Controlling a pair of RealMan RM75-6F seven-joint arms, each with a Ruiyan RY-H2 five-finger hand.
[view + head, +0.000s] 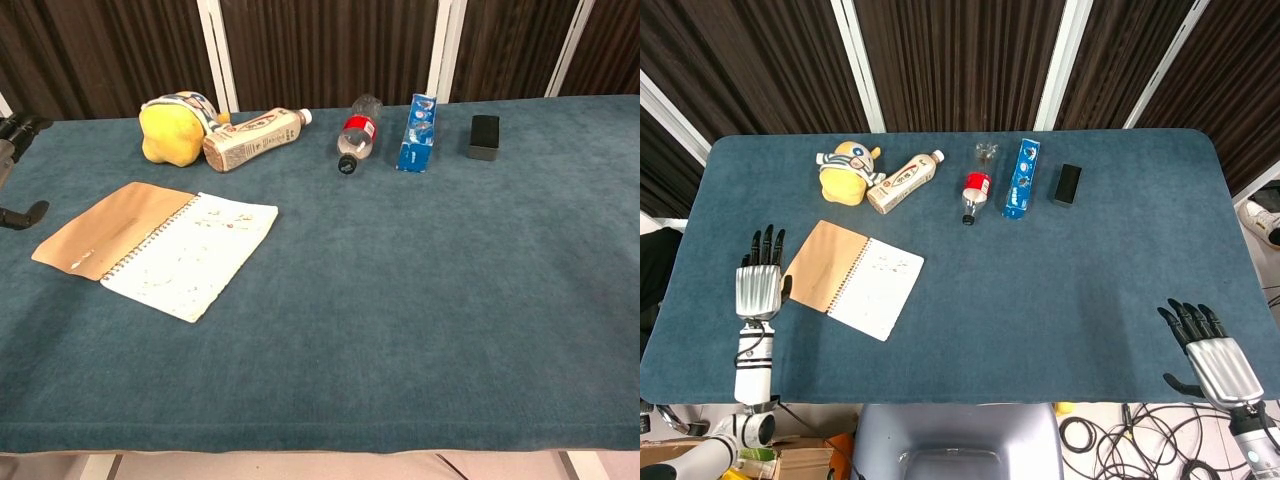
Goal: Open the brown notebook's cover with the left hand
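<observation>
The brown notebook lies open on the blue table, its brown cover flat to the left of the white written page. My left hand hovers just left of the cover, fingers spread and straight, holding nothing; the chest view shows only its edge. My right hand is at the table's near right corner, fingers apart and empty.
Along the far side lie a yellow plush toy, a tan bottle, a red-labelled bottle, a blue box and a black box. The blue table runs bare from the notebook to the right.
</observation>
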